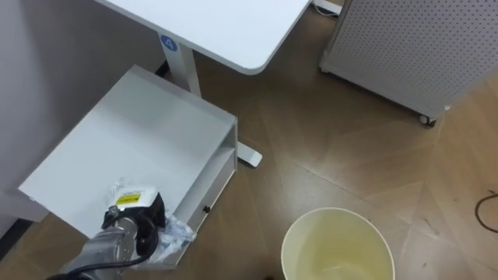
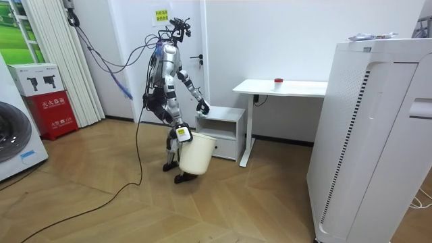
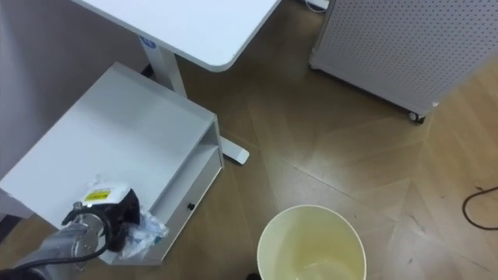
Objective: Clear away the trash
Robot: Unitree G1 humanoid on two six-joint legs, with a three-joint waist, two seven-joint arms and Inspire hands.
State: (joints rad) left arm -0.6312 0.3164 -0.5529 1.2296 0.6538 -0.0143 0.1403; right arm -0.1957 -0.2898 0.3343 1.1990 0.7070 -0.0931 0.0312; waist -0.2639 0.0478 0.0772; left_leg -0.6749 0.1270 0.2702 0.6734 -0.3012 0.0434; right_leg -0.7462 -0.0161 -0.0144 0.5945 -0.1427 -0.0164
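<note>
A crumpled clear plastic wrapper (image 1: 176, 232) lies at the near corner of the low white cabinet's top (image 1: 140, 148). My left hand (image 1: 137, 221) rests on that corner with its fingers curled round the wrapper. In the room view I stand bent slightly towards the cabinet (image 2: 223, 116), left hand (image 2: 202, 106) reaching onto it. My right hand (image 2: 181, 133) hangs low by my side and holds the rim of a cream waste bin (image 2: 197, 154), which hangs just off the floor. The bin's open mouth (image 1: 338, 247) shows empty at the lower middle of the left eye view.
A white desk (image 1: 226, 31) stands beyond the cabinet, its leg and foot (image 1: 247, 154) beside it; a small red object (image 2: 277, 82) sits on top. A white perforated unit on castors (image 1: 420, 47) stands at the far right. Wooden floor lies between.
</note>
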